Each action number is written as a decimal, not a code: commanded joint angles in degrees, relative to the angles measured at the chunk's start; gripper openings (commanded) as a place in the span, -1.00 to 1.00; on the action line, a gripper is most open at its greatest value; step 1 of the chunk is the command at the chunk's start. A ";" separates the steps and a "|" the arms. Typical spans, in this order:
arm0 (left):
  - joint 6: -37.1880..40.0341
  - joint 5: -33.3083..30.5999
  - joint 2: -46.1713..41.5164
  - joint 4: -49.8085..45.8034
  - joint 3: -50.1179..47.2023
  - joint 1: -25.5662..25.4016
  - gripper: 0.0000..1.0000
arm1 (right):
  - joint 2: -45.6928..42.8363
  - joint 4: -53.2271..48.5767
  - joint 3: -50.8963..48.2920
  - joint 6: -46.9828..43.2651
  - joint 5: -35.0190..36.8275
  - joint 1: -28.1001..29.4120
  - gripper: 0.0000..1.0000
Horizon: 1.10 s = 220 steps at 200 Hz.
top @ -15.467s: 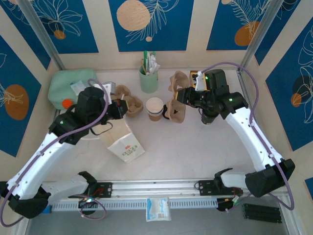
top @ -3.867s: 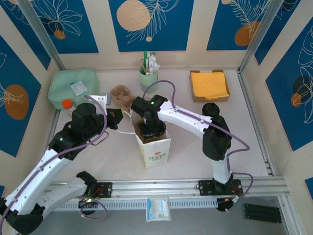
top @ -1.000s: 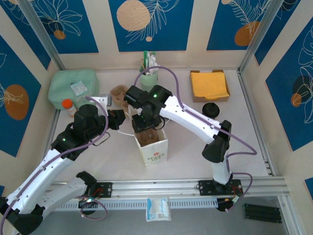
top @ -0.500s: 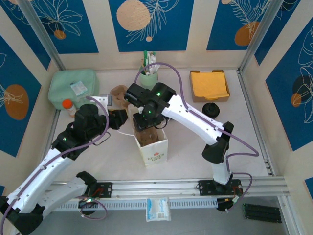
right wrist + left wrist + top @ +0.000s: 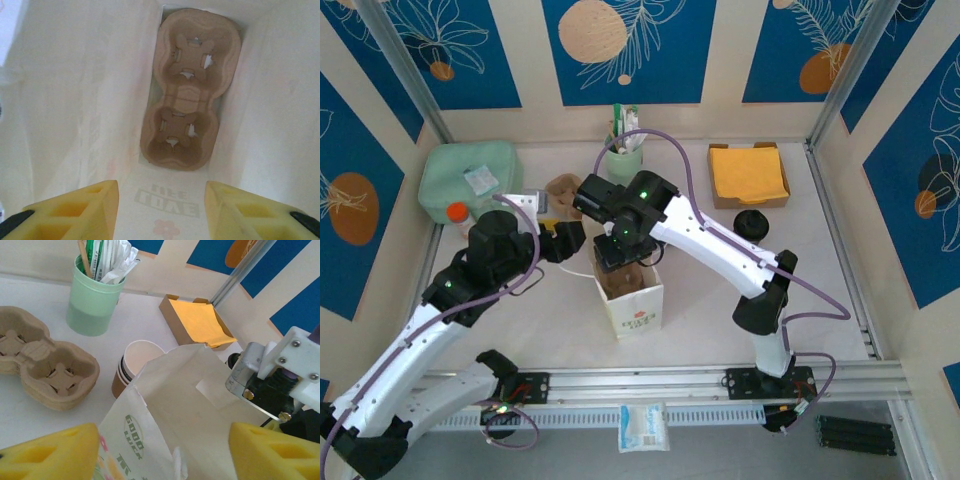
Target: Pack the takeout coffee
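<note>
The takeout coffee (image 5: 131, 361), a brown paper cup with a white inside and no lid on it, stands on the table behind the white paper bag (image 5: 190, 410). My left gripper (image 5: 160, 452) is open, its yellow fingers (image 5: 50, 455) wide on either side of the bag's near rim. My right gripper (image 5: 161, 207) is open above the bag's mouth and looks down inside. A brown pulp carrier (image 5: 186, 90) lies on the bag's bottom with both its holes bare. From above, my right gripper (image 5: 623, 256) hangs over the bag (image 5: 632, 298) and my left gripper (image 5: 568, 240) sits at its left.
A mint-green cup of stirrers (image 5: 623, 160) and a second pulp carrier (image 5: 564, 190) stand behind the bag. A black lid (image 5: 750, 222) lies right of my right arm. An orange napkin box (image 5: 749, 174) is at back right, a green container (image 5: 468, 172) at back left.
My left gripper has gone from nearly shut to wide open, letting go of the bag's rim. My right gripper has come over the bag.
</note>
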 commanded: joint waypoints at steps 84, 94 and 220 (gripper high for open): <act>1.00 -0.60 -0.43 -1.00 4.25 -0.40 0.99 | -2.69 -3.64 2.79 0.61 1.56 1.35 -0.02; 0.97 -0.69 -0.42 -1.01 4.50 -0.41 0.98 | -2.83 -3.92 2.98 0.57 1.70 1.52 -0.02; 1.39 -1.49 0.37 -2.51 6.17 -0.40 0.99 | -4.20 -5.61 4.39 1.51 3.14 2.42 -0.01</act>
